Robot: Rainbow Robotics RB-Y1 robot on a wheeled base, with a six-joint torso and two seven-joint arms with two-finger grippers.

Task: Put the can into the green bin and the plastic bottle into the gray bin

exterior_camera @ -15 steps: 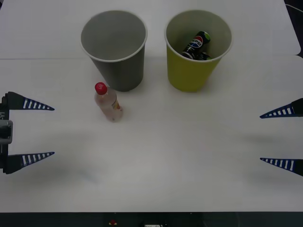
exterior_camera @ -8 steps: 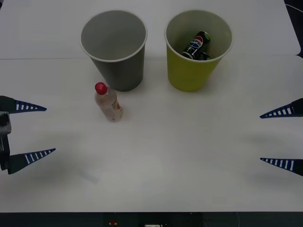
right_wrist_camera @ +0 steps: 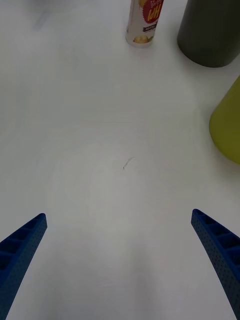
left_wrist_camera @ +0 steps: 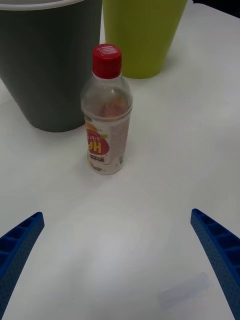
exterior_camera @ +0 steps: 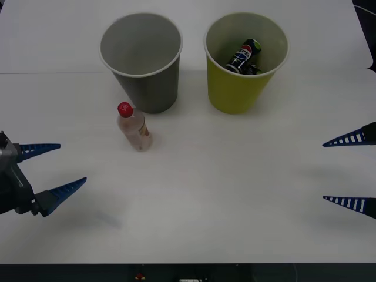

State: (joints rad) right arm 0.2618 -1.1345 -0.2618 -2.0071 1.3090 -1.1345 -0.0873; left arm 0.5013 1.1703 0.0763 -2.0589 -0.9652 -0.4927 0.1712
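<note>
The can [exterior_camera: 243,54] lies tilted inside the green bin [exterior_camera: 235,88] at the back right. The gray bin [exterior_camera: 147,82] stands to its left, nothing showing inside it. In front of the gray bin the plastic bottle [exterior_camera: 134,127] stands upright on the white table, red cap on top. My left gripper [exterior_camera: 59,167] is open at the left edge, turned toward the bottle and well short of it. In the left wrist view the bottle [left_wrist_camera: 106,112] stands ahead between the spread fingers. My right gripper [exterior_camera: 341,170] is open at the right edge, holding nothing.
The white table [exterior_camera: 235,194] stretches wide in front of both bins. A seam [exterior_camera: 47,73] crosses it behind the bottle. In the right wrist view the bottle [right_wrist_camera: 144,22], gray bin [right_wrist_camera: 210,30] and green bin [right_wrist_camera: 229,125] stand far ahead.
My left gripper has turned and swung toward the bottle, its near finger reaching farther right. The right gripper, bottle, can and bins stayed put.
</note>
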